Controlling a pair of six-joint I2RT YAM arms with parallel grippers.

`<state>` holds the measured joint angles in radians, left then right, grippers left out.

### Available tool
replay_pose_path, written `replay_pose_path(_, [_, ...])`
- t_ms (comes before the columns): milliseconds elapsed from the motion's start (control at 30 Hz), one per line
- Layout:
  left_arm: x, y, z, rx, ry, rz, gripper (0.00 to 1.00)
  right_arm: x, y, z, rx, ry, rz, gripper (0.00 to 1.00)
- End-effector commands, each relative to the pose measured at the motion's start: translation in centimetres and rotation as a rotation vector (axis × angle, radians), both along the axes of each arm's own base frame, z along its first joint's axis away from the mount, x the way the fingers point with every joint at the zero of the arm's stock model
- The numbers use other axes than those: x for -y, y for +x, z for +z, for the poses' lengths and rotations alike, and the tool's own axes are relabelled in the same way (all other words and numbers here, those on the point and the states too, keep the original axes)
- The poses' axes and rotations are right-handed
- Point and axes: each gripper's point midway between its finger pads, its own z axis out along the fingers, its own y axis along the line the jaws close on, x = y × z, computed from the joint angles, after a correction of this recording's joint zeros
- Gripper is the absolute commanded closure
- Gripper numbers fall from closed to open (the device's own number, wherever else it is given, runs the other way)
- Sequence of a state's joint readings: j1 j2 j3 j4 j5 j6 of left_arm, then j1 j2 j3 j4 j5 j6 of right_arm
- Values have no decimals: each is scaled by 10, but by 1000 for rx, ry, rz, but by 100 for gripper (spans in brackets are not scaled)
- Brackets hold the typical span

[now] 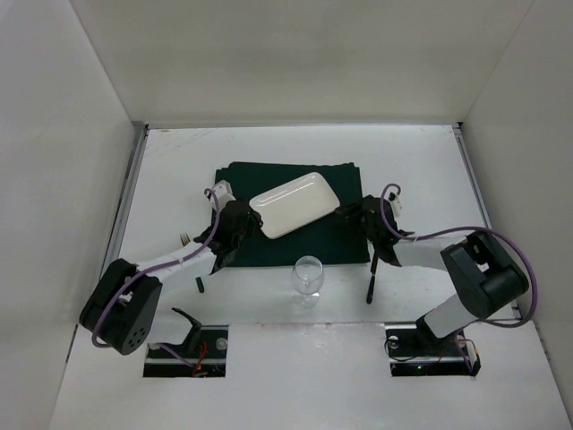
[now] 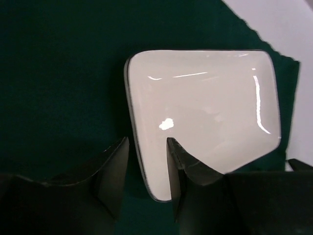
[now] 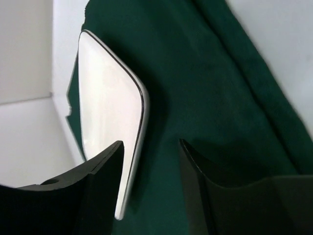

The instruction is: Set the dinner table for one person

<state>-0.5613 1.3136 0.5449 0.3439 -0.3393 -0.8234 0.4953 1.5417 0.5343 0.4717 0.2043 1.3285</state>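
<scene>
The left gripper [image 2: 146, 142] is open. Its two dark fingers straddle one rim of the plate [image 2: 205, 112], one finger over the cloth [image 2: 63, 73] and the other over the plate's glossy face, and neither is pinching. The right gripper [image 3: 150, 143] is open too and holds nothing. Its jaws are apart above the cloth, with the plate's opposite corner just inside one finger.

The plate is a white rounded rectangle with a thin raised rim, lying skewed near the cloth's middle. The dark green cloth is spread on the table [image 1: 403, 161], a large matte white top that reaches well beyond the cloth on every side. A stemmed glass [image 1: 309, 271] stands just off the cloth's near edge. A dark-handled utensil [image 1: 369, 285] lies off the cloth's near right corner.

The plate looks stiff, glazed and slippery, probably fairly heavy and easy to chip. The rim seems the only place to grip it, with one finger slipped under the lip and one on top. The soft cloth may bunch or drag along with it.
</scene>
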Motion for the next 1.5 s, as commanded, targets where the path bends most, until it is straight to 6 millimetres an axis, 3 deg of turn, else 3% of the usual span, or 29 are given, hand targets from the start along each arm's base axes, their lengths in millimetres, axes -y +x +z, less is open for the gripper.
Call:
replay_pose_path(0, [-10,4,-8,-42,81,6,65,-1,15,29,70,-167,128,47])
replay_pose_path(100, [-12,9,-14,-66,107,9,66,3,29,35,71,-267,185,50])
replay_pose_path(367, [-9,21,-22,-81,125,16,66,10,53,17,20,-373,250,57])
replay_pose_path(667, [-6,30,-33,-106,123,26,70,-12,68,6,39,-391,371,58])
replay_pose_path(800, [-4,34,-35,-102,116,36,73,-9,71,0,28,-401,351,71])
replay_pose_path(933, [-1,35,-33,-95,108,35,77,0,75,6,57,-437,306,75])
replay_pose_path(1133, [2,40,-22,-61,90,38,88,3,75,22,109,-443,293,92])
replay_pose_path(1300, [-1,47,-10,-29,69,55,90,0,61,48,178,-430,291,94])
replay_pose_path(1467, [-4,56,4,18,44,75,91,-15,33,63,226,-425,319,94])
